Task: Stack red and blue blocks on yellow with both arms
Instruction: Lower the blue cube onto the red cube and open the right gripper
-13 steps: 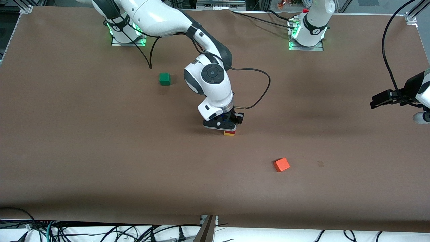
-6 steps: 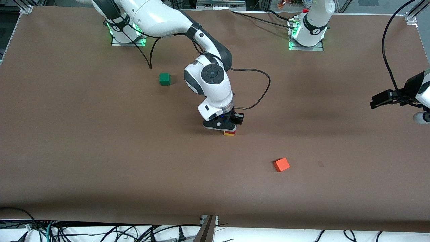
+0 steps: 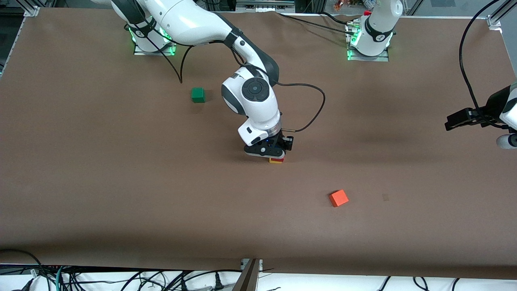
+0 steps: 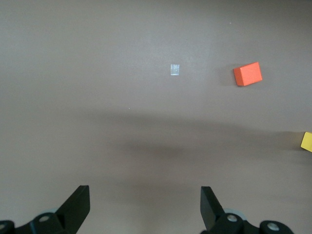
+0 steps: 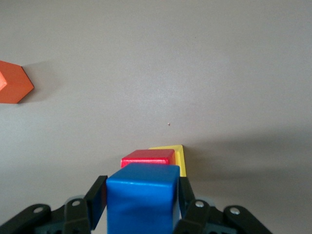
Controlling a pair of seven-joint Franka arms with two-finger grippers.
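My right gripper (image 3: 270, 153) is low over the middle of the table, its fingers around the blue cube (image 5: 141, 204) and starting to open. The cube is right over the deep red cube (image 5: 147, 157), which sits on the yellow cube (image 5: 178, 155). Whether blue touches red I cannot tell. In the front view only a strip of the red cube (image 3: 276, 159) and the yellow cube (image 3: 276, 162) shows under the hand, and the blue cube is hidden. My left gripper (image 3: 449, 122) waits open and empty in the air at the left arm's end of the table; the left wrist view (image 4: 144, 197) shows bare table between its fingers.
An orange-red cube (image 3: 338, 198) lies nearer to the front camera than the stack, toward the left arm's end. A green cube (image 3: 198, 95) lies farther from the front camera, toward the right arm's end. A small pale patch (image 3: 385, 197) marks the table beside the orange-red cube.
Nothing clear: the right gripper stays low over the stack with the blue cube in it, its fingers only starting to open. The left arm has not moved.
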